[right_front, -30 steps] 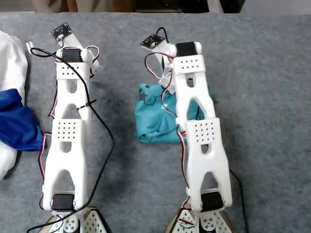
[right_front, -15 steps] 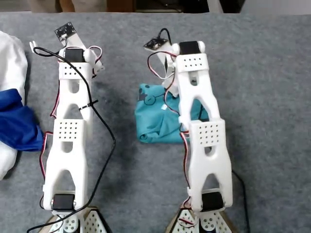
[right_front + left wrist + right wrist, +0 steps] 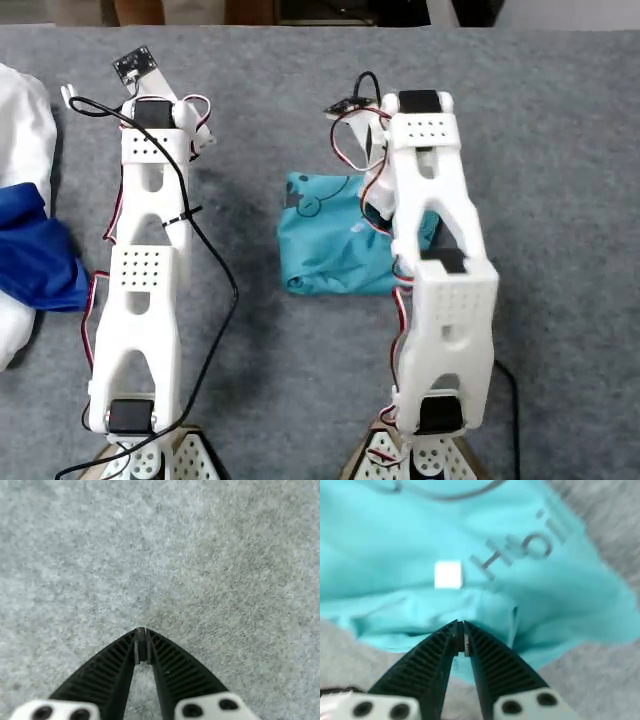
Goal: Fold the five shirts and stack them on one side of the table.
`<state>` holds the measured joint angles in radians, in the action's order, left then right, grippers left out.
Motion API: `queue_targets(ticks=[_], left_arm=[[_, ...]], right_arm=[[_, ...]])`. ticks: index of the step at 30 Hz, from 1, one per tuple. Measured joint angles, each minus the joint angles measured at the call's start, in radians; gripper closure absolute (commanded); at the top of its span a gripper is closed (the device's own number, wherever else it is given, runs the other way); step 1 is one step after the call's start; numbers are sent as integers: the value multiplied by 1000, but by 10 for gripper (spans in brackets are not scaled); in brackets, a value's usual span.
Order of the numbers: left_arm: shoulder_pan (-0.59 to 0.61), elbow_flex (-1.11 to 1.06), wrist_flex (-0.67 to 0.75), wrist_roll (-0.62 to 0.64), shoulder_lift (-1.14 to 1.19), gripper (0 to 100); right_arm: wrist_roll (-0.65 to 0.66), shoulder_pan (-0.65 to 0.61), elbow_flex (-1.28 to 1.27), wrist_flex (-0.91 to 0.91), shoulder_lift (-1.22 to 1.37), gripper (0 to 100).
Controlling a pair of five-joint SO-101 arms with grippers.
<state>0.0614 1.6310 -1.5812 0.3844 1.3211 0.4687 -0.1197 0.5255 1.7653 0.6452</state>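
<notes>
Far left, white shirt (image 3: 25,120), blue shirt (image 3: 35,255), arm (image 3: 445,290) over teal shirt (image 3: 320,250), both fingers (image 3: 117,669) closed.

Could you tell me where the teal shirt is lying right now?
The teal shirt lies mid-table in the high view, partly under the right arm, far from the blue shirt at the left edge.

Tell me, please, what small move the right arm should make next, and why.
Probably open the right gripper and lower it onto the teal shirt: its jaws are shut, seemingly empty, just above the shirt's edge.
</notes>
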Motion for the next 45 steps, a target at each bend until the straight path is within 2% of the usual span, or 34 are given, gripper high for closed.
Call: queue_targets(ticks=[5, 11, 15, 23, 28, 30, 37, 42, 45], left_arm=[[0, 0, 0, 0, 0, 980], [0, 0, 0, 0, 0, 980], [0, 0, 0, 0, 0, 980], [0, 0, 0, -6, 0, 980], [0, 0, 0, -6, 0, 980], [0, 0, 0, -6, 0, 980], [0, 0, 0, -6, 0, 980], [0, 0, 0, -6, 0, 980], [0, 0, 0, -6, 0, 980]], right_arm=[[23, 26, -259, -25, -190, 987], [97, 157, -592, -143, -382, 987], [106, 175, -635, -180, -477, 986], [55, 44, -445, -192, -416, 973], [-12, 20, -226, -170, -207, 808], [-20, 20, -130, -127, -115, 773], [-20, 20, 141, -11, 77, 878], [-26, 20, 189, -6, 92, 970], [-28, 20, 189, -6, 92, 972]])
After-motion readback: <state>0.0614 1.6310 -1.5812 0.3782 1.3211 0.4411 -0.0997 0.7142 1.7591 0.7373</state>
